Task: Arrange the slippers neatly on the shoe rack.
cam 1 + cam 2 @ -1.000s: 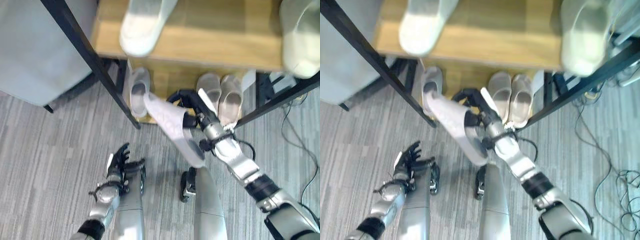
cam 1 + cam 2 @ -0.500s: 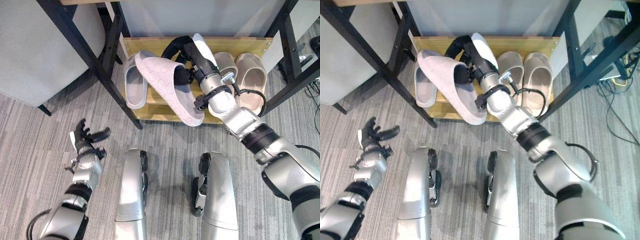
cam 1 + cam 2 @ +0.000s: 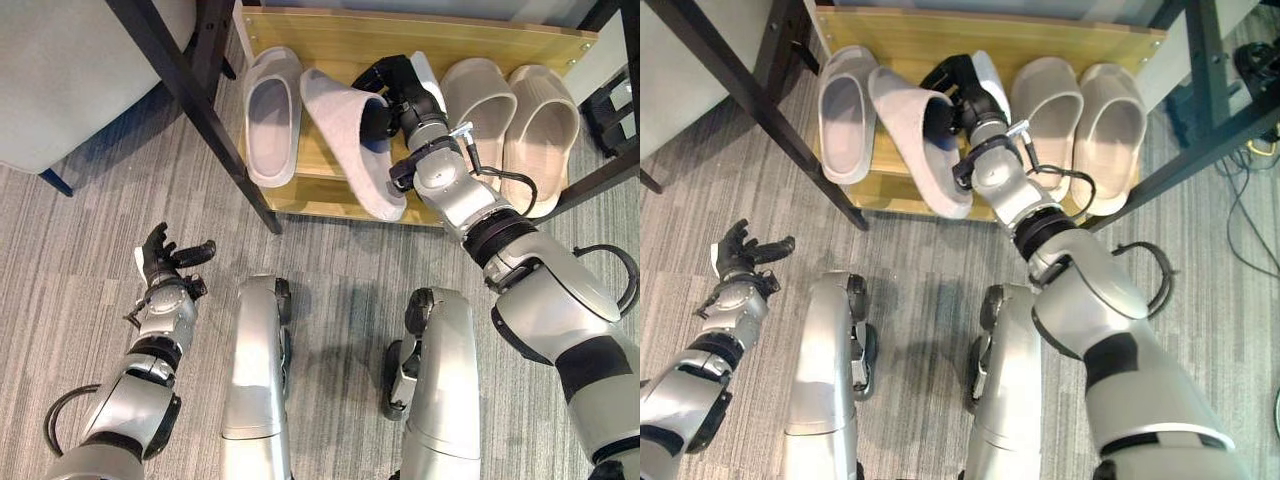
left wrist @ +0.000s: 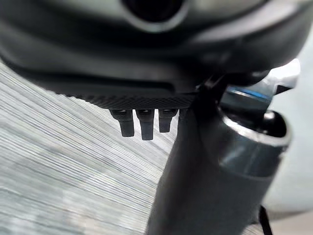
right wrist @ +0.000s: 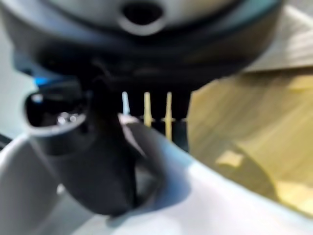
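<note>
Nearest, the left hand (image 3: 163, 272) hangs over the carpet in front of the shoe rack (image 3: 330, 185), fingers loosely spread, holding nothing. Beyond it the right hand (image 3: 400, 95) is clamped on a grey slipper (image 3: 352, 140) — tilted, long axis running front to back, just beside its mate (image 3: 272, 115) on the rack's bottom shelf. Four slippers counted: two grey, two beige (image 3: 512, 120) — the beige pair lies beside the right hand, away from the grey mate

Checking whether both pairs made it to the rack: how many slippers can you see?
4. One grey slipper lies flat at the shelf's left; its mate is tilted in the right hand; two beige slippers lie together at the right. None seem hidden.
</note>
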Tool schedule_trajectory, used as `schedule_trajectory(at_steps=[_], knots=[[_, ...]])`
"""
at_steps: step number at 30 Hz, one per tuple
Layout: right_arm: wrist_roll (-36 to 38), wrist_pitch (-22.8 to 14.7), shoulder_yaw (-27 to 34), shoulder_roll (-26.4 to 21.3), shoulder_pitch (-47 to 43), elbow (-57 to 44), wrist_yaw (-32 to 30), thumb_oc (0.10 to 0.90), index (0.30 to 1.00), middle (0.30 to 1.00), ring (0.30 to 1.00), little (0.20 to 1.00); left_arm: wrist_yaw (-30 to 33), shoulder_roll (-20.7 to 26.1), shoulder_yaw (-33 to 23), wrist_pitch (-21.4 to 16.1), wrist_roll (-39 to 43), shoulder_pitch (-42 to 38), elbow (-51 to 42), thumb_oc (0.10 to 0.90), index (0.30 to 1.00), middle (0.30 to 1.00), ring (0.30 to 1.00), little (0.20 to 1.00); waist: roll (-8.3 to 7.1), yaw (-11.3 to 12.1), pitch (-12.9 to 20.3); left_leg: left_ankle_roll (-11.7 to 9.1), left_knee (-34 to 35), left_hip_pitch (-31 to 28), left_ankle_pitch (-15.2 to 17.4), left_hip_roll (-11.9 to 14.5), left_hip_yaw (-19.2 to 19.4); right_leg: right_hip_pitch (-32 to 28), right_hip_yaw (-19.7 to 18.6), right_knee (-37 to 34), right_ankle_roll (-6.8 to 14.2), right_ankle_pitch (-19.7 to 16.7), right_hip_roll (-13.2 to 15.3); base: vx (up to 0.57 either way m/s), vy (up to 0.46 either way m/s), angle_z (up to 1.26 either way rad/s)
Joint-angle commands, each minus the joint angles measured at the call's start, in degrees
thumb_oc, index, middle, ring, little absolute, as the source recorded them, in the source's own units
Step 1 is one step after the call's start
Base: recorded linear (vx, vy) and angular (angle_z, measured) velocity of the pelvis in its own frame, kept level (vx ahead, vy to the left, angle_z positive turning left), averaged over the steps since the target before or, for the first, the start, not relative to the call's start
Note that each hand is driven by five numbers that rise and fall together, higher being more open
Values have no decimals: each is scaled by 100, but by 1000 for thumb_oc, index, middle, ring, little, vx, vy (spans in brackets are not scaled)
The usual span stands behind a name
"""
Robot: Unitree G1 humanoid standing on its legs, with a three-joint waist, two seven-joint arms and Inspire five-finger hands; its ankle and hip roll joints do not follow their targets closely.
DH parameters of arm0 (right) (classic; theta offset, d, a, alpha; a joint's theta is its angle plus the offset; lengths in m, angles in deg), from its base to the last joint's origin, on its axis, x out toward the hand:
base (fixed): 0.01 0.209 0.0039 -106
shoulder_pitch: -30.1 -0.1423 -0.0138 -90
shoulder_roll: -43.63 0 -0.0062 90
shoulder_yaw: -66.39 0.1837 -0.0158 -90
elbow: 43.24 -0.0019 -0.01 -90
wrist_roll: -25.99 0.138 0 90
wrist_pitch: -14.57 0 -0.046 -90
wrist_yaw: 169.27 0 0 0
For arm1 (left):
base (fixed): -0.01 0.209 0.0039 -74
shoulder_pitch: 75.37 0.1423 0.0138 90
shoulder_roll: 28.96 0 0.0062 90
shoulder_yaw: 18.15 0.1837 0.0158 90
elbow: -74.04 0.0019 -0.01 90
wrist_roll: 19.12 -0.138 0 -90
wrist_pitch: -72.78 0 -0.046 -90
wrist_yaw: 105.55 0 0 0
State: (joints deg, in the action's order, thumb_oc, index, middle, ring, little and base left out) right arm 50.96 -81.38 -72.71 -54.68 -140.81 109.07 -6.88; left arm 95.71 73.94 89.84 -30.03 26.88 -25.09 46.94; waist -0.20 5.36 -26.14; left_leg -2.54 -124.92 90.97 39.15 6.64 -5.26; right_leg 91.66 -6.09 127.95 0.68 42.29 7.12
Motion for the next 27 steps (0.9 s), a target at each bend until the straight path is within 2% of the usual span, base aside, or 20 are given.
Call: schedule_trajectory(at_steps=[1, 7, 9, 16, 17, 18, 19, 27], knots=[[-379, -569, -25, -105, -1478, 122, -151, 400, 300, 300, 300, 300, -96, 369, -313, -655, -36, 716, -448, 800, 900, 900, 900, 900, 54, 499, 123, 385, -531, -101, 828, -192, -417, -173, -164, 255, -6, 143, 318, -10, 24, -6], [-346, -692, -97, -513, -1615, 658, -139, 400, 300, 300, 300, 300, -280, 295, -554, -867, -210, 1782, -707, 800, 900, 900, 900, 900, 235, 758, 51, 487, -570, -101, 831, -226, -398, -172, -200, 166, 61, 78, 364, -2, 40, -1], [-489, -720, -201, -741, -1732, 790, -157, 400, 300, 300, 300, 300, -346, 240, -611, -953, -283, 2119, -703, 800, 900, 900, 900, 900, 242, 830, 23, 500, -539, -101, 810, -255, -352, -173, -240, 155, 85, 58, 397, 3, 31, 6], [-578, -763, -355, -913, -1993, 1101, -283, 400, 300, 300, 300, 300, -391, 218, -563, -1027, -331, 2202, -572, 800, 900, 900, 900, 900, 181, 881, -30, 502, -555, -101, 820, -281, -282, -219, -303, 183, 42, 73, 446, 6, 7, 7], [-538, -774, -323, -913, -2011, 1122, -307, 445, 368, 368, 368, 368, -389, 219, -532, -1036, -364, 2200, -562, 800, 900, 900, 900, 900, 181, 887, -41, 502, -548, -101, 816, -286, -277, -222, -307, 172, 39, 59, 453, 9, 15, 9], [-538, -775, -323, -914, -2011, 1122, -307, 445, 368, 368, 368, 368, -389, 219, -531, -1036, -364, 2199, -561, 800, 900, 900, 900, 900, 181, 888, -41, 502, -547, -101, 816, -286, -277, -222, -307, 171, 39, 58, 453, -5, 24, 8], [-481, -765, -312, -889, -2072, 1220, -326, 800, 900, 900, 900, 900, -363, 151, -429, -1057, -515, 2223, -586, 800, 900, 900, 900, 900, 175, 906, -82, 504, -520, -101, 790, -306, -261, -224, -334, 148, 32, 29, 464, -13, 17, 7], [-480, -721, -401, -917, -2048, 1436, -278, 800, 900, 900, 900, 900, -369, 115, -417, -1098, -543, 2278, -612, 800, 900, 900, 900, 900, 108, 876, -149, 501, -570, -101, 791, -311, -227, -248, -417, 252, -21, 62, 482, -2, 2, 1]])
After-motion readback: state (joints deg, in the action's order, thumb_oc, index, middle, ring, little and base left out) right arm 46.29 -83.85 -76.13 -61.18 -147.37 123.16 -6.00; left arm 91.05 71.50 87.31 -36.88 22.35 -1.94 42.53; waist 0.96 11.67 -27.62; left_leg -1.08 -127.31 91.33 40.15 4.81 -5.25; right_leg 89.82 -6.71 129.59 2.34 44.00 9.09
